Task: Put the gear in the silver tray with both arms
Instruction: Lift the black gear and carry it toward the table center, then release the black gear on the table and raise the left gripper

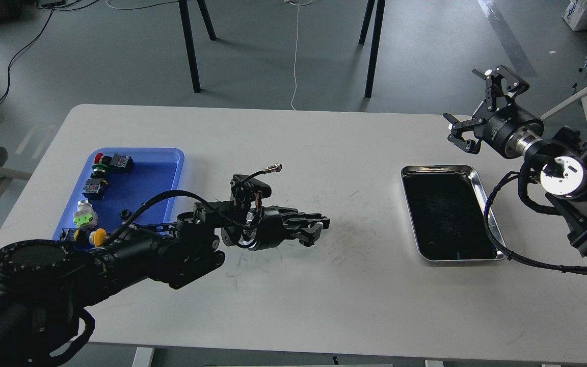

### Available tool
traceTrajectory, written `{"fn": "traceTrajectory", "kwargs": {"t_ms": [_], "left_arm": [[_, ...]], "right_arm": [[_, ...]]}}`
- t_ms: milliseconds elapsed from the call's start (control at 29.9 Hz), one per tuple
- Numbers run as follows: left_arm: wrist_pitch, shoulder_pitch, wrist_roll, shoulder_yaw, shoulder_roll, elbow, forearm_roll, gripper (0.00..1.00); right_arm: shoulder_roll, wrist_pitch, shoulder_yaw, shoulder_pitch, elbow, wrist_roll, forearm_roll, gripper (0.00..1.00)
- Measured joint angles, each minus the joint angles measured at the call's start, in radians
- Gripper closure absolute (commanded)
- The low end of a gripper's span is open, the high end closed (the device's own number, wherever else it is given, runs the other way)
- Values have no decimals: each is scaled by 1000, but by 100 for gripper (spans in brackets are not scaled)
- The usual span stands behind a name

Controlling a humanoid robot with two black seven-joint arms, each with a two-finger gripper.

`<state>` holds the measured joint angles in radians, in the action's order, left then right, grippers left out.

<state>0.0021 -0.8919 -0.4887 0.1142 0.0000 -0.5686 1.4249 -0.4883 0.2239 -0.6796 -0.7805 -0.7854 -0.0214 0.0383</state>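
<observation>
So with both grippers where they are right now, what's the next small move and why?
Probably carry the left gripper rightward toward the silver tray. It sits mid-table, between the blue tray of parts and the silver one, which looks empty. Its fingers look partly open, though whether they hold anything cannot be told. The right gripper hangs open above the table, beyond the silver tray's far corner.

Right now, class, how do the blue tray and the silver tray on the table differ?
The blue tray is matte plastic; the silver tray is shiny metal with a dark reflective bottom. The blue tray holds several small push-button parts; the silver tray looks empty. The blue tray lies at the table's left, partly hidden by the left arm; the silver tray lies at the right. Both are rectangular with rounded corners.
</observation>
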Motion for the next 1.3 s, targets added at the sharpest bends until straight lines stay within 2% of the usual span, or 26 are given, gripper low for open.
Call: {"fn": "traceTrajectory", "kwargs": {"t_ms": [434,635,768,835,969,1136,1303], "left_arm": [[-4,9,0,-8,0,-31,-29,51],[-4,-28,0,-42,0,-31,-116,46],[-6,-86,0,-93,0,-31,-186,42],[-8,-115,-1,-116,10,-32,-223,41],[-8,-149,0,-147,99,-31,-296,38],[-13,-165,0,-195,242,-29,-406,27],[-16,-166,0,-210,359,-25,-509,22]], "right_arm": [[-1,-1,1,1,0,0,0,1],[-1,0,2,-1,7,6,0,1],[-3,2,30,-17,8,27,0,1],[-6,4,74,-47,8,52,0,1],[-16,8,146,-87,8,113,0,1],[-37,63,203,-124,2,167,-11,1],[-44,75,309,-192,6,178,-17,1]]}}
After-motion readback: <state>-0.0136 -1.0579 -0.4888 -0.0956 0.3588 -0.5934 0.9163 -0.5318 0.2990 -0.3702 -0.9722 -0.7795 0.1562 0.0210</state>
